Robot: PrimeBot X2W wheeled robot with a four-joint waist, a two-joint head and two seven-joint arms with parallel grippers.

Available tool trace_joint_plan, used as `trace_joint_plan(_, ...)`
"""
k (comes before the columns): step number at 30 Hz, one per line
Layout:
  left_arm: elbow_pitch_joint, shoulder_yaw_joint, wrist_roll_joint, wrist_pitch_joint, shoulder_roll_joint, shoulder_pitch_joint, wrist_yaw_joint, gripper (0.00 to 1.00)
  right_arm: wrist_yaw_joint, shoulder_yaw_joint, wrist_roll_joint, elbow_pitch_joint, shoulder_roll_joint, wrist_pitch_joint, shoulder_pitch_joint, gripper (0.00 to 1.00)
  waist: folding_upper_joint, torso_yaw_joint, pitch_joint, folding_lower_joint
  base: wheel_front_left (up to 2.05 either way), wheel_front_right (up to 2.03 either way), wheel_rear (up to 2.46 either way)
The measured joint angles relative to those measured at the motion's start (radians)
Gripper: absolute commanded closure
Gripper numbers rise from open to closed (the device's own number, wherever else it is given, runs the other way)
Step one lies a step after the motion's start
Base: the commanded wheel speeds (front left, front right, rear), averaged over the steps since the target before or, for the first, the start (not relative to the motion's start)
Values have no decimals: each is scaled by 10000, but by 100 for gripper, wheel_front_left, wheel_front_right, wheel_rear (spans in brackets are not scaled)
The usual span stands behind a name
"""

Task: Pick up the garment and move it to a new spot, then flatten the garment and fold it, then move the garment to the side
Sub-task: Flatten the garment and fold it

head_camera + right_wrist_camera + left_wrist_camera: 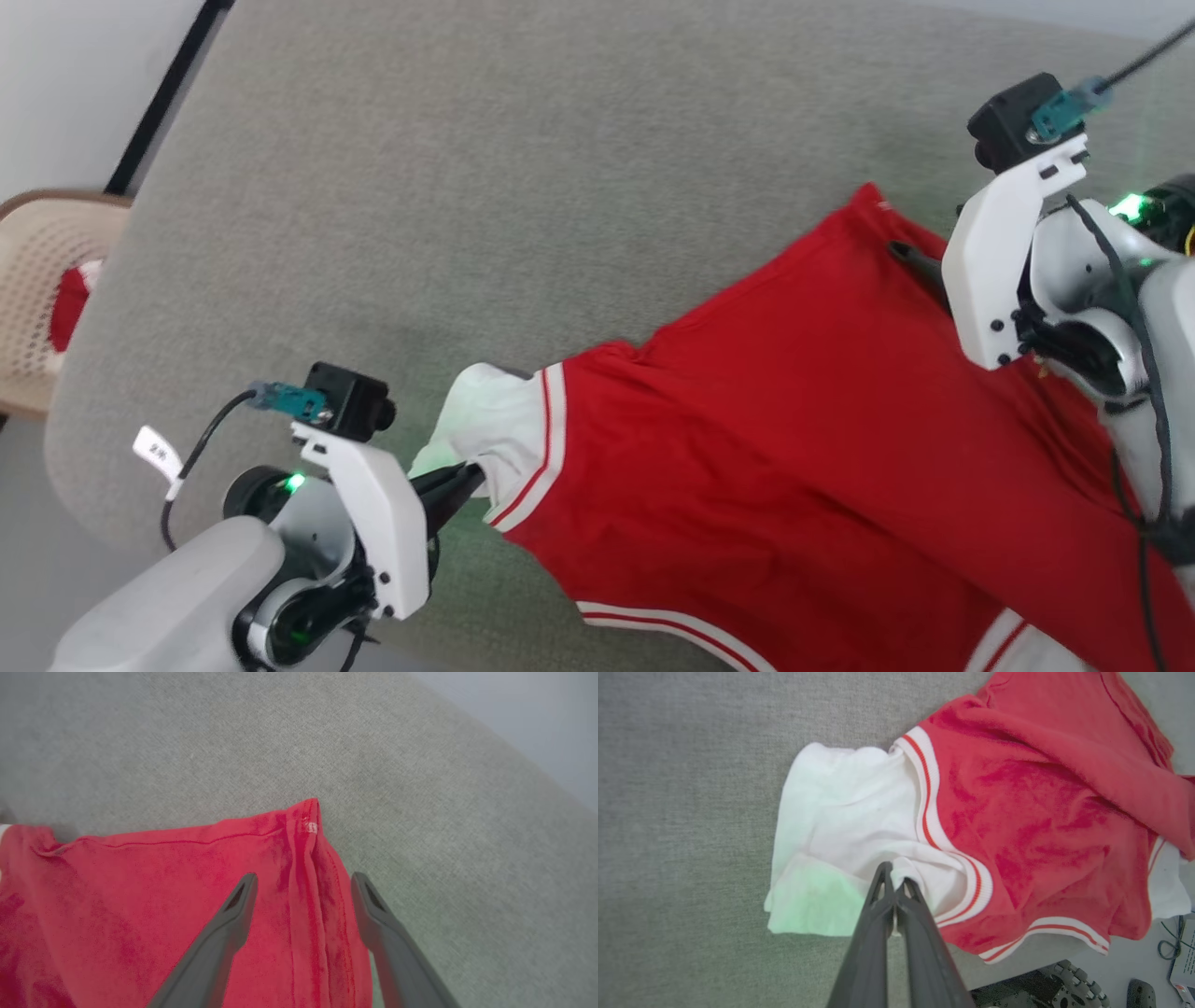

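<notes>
garment (794,448) is lying on the grey table top, spread from the middle of my head view out toward 4 o'clock. My left gripper (894,877), down at 7 o'clock, has its jaws pressed together on the white side panel's edge. My right gripper (303,882), up at 2 o'clock, has its jaws spread, straddling the red corner seam.
</notes>
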Motion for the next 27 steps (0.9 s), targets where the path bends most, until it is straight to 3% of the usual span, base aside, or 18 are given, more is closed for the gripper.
trace_joint_plan(8,614,-102,161,6,-550,-352,-393,100,0,1921,522,2623,-439,12,-1426,0,0,613,518,0,0,0,0)
trace_joint_plan(15,1032,-136,161,-8,-780,-486,-583,100,-2,3457,1168,3708,-570,33,-2323,0,1,733,650,0,0,0,0)
trace_joint_plan(16,1103,-134,161,-8,-790,-507,-604,100,-2,3572,1375,3910,-573,35,-2449,85,1,717,645,0,0,0,0)
trace_joint_plan(17,1166,-130,161,-8,-805,-540,-637,100,0,3611,1551,4098,-556,31,-2553,100,0,699,633,0,0,0,0)
trace_joint_plan(22,1361,-40,155,148,-614,-854,-704,100,2,3843,2038,4619,-556,-499,-2905,100,0,498,521,0,0,0,0)
trace_joint_plan(27,1218,209,222,535,163,-1401,-623,100,4,4027,2464,4328,-757,-1003,-3102,100,0,67,310,0,0,0,0)
